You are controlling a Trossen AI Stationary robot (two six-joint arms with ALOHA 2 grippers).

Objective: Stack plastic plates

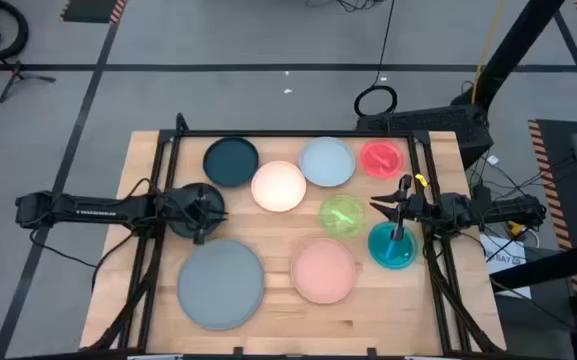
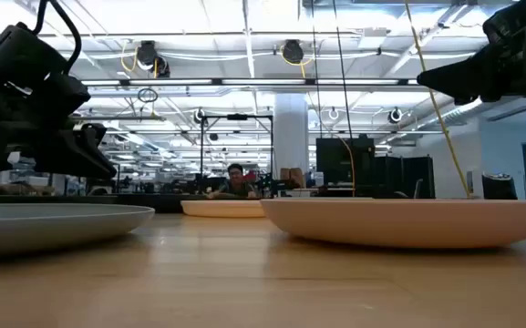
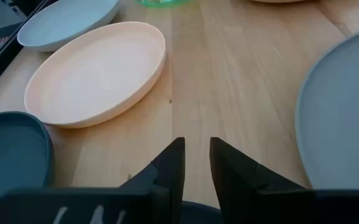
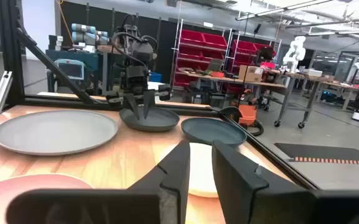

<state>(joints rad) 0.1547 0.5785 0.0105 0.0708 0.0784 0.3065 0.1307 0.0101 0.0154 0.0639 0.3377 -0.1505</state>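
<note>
I see the left gripper (image 1: pixel 200 212) hovering over the charcoal plate (image 1: pixel 190 194) at 9 o'clock, fingers a narrow gap apart, empty. Right gripper (image 1: pixel 380 207) sits above the teal plate (image 1: pixel 392 246) at 3 o'clock, narrow gap, empty. Grey plate (image 1: pixel 221 284) at 7.

charcoal plate (image 1: pixel 211 193) mostly hidden under left claw (image 1: pixel 200 236).
</note>
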